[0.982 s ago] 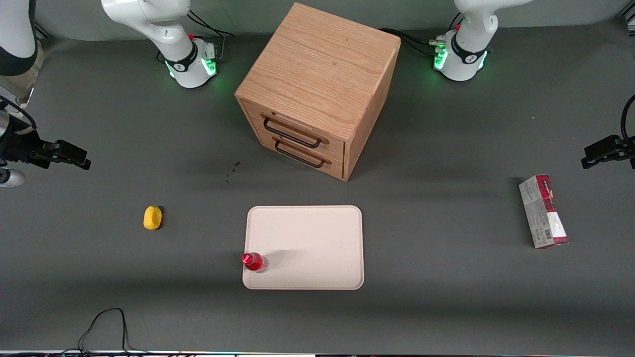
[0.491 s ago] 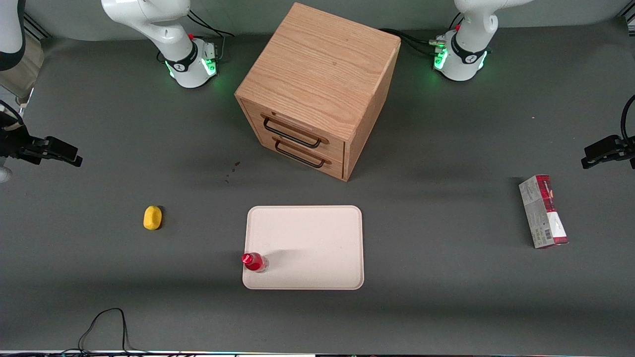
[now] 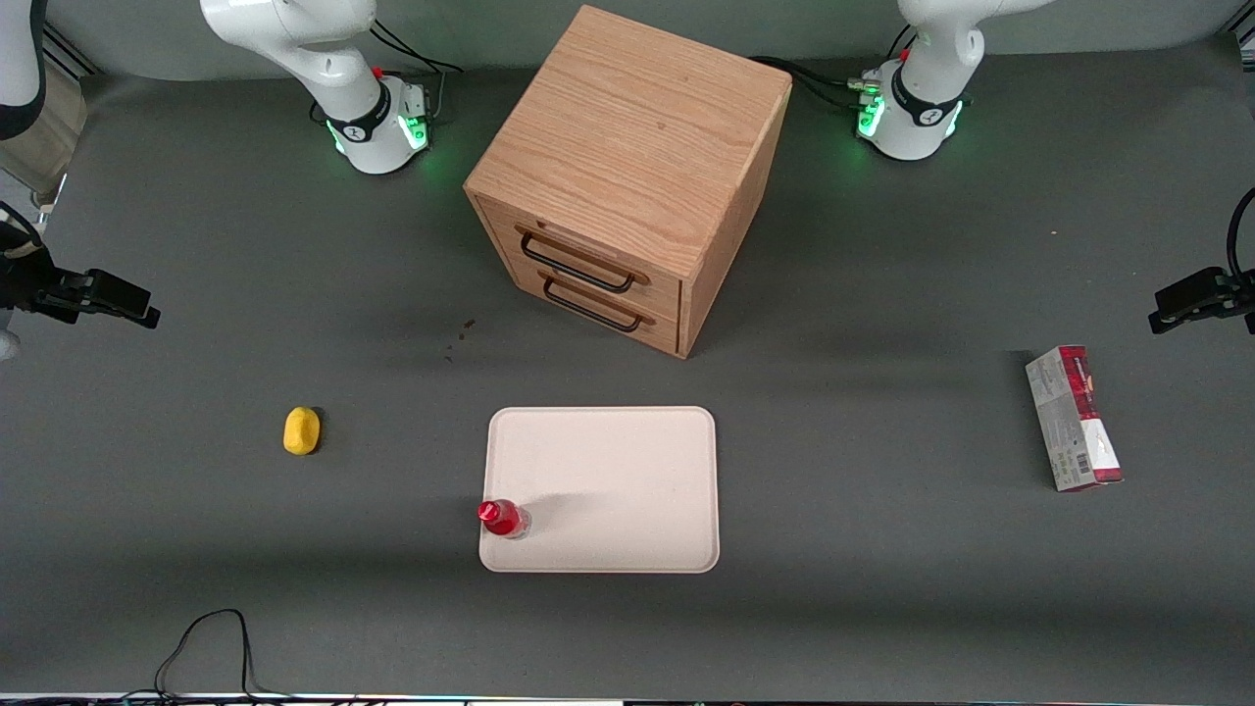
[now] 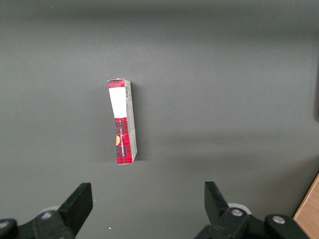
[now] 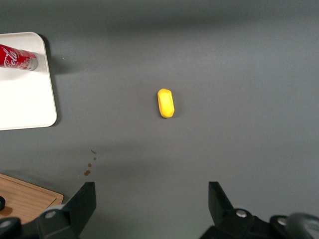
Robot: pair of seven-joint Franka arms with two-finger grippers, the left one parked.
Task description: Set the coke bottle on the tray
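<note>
The coke bottle (image 3: 503, 518), a small red bottle with a red cap, stands upright on the cream-white tray (image 3: 627, 471). It is in the tray's corner nearest the front camera, on the working arm's side. The right wrist view shows the coke bottle (image 5: 17, 58) with its white script, on the tray (image 5: 25, 99) close to the rim. My right gripper (image 3: 137, 304) hangs well away at the working arm's end of the table, high above the grey mat. The gripper (image 5: 152, 191) is open, with only bare mat between its fingers.
A wooden drawer cabinet (image 3: 627, 176) stands farther from the front camera than the tray. A yellow lump (image 3: 302, 430) lies on the mat between the tray and my gripper. A red-and-grey carton (image 3: 1074, 417) lies toward the parked arm's end. A black cable (image 3: 206, 637) loops near the front edge.
My gripper has drifted a little farther toward the working arm's end of the table, away from the tray. The bottle and tray have not moved.
</note>
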